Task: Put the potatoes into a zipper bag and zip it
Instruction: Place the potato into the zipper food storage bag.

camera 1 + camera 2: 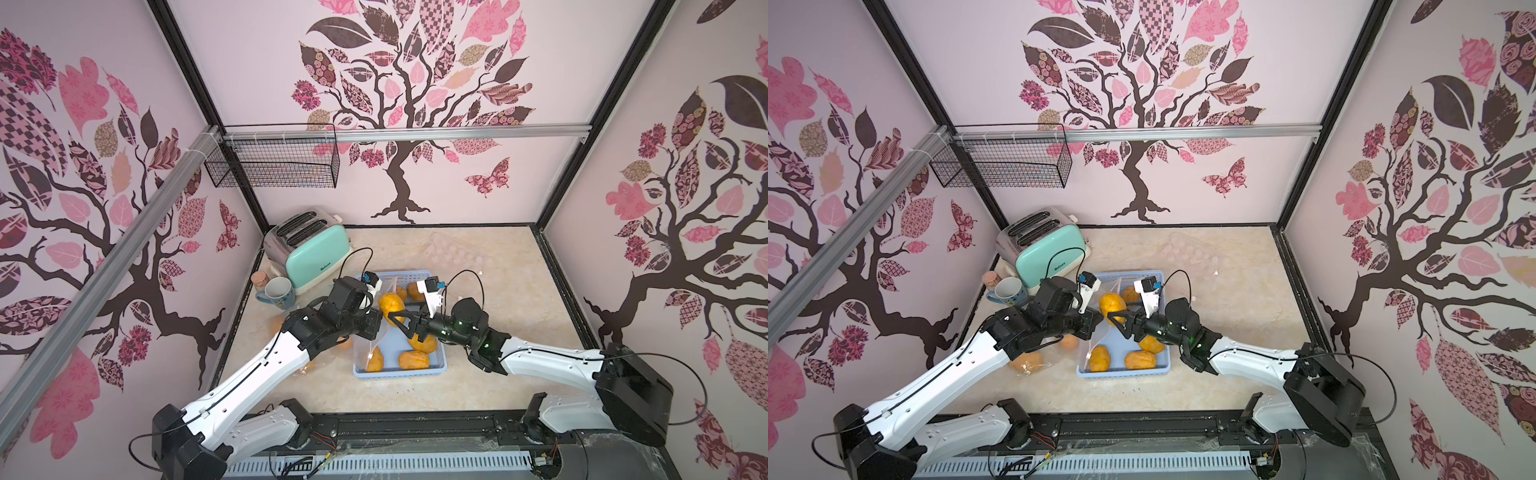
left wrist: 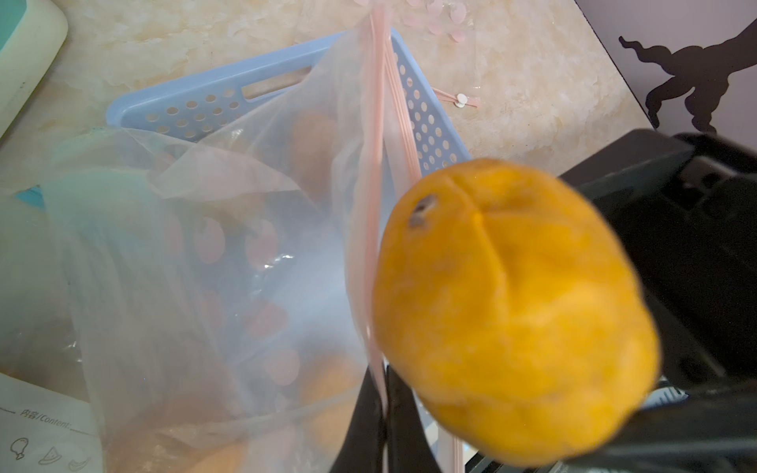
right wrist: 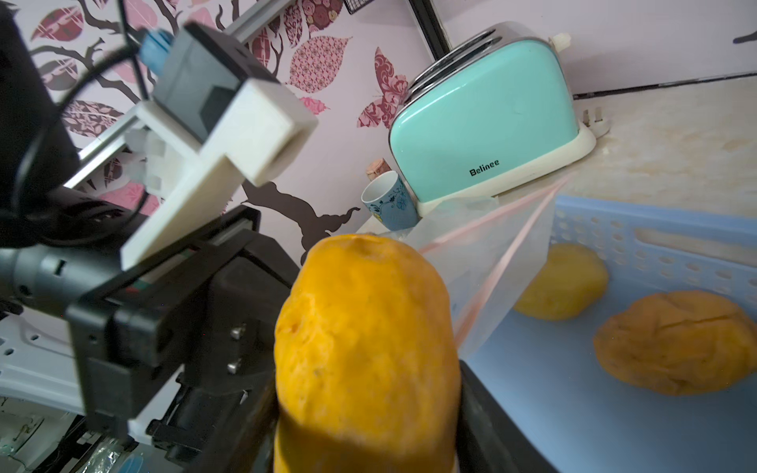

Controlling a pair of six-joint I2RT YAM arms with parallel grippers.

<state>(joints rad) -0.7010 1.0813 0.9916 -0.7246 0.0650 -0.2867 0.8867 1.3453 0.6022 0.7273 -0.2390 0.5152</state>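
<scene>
Right wrist view — right fingers (image 3: 487, 417) grasp potato (image 3: 364, 348) — left fingers (image 2: 403, 426) clenched on zipper bag (image 2: 205, 266).

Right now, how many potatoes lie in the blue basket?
5. Three potatoes toward its near end, two at the far end by the bag; the right arm may hide more.

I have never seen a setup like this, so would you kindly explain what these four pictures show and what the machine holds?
It is a two-armed robot at a table. Two pictures look down from overhead; the other two come from a camera on each wrist. The left gripper pinches the zipper edge of a clear zipper bag, holding it up. The right gripper grips one potato next to that edge. More potatoes lie in a blue basket. A mint toaster and a mug stand behind.
</scene>
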